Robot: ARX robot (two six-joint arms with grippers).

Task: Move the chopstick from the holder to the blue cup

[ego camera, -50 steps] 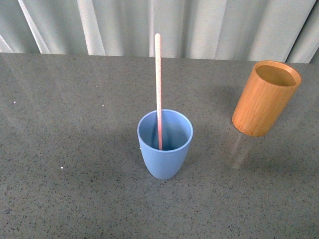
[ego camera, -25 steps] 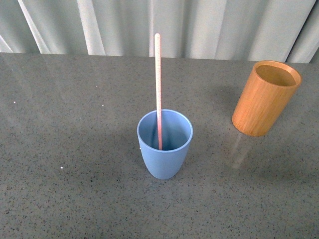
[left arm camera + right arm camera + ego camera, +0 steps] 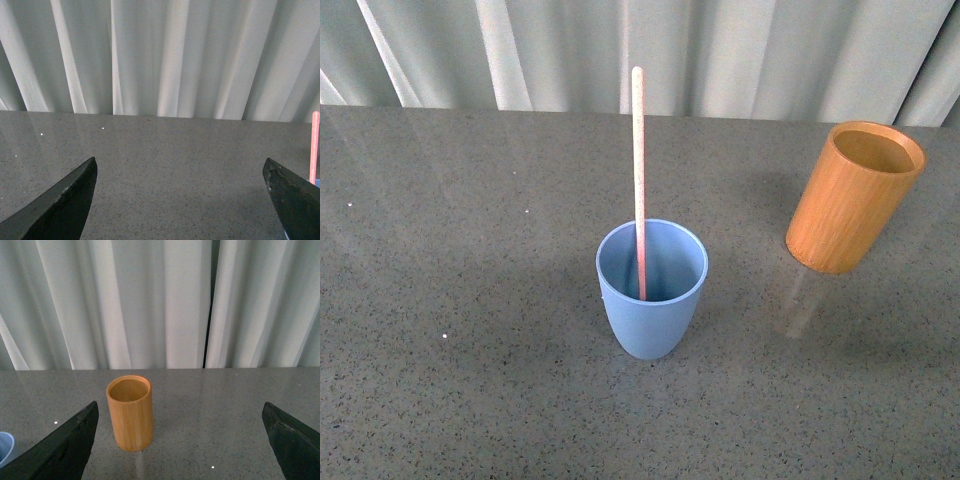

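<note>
Your chopstick (image 3: pixel 639 170) stands in cup (image 3: pixel 651 290), holder (image 3: pixel 853 197) well apart on desk (image 3: pixel 440 300). Curtain (image 3: pixel 720 50) behind. Left pincer (image 3: pixel 182 200) and right pincer (image 3: pixel 180 440) spread, tips cut off.

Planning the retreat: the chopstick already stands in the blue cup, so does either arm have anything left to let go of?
Neither. The chopstick stands in the blue cup; the holder is empty. Left gripper and right gripper both show spread, empty fingers.

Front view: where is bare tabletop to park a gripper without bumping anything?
Widest bare patch: the table left of the blue cup. The near strip in front of the cup is also bare. Tightest is the gap between the cup, with the chopstick standing in it, and the holder.
</note>
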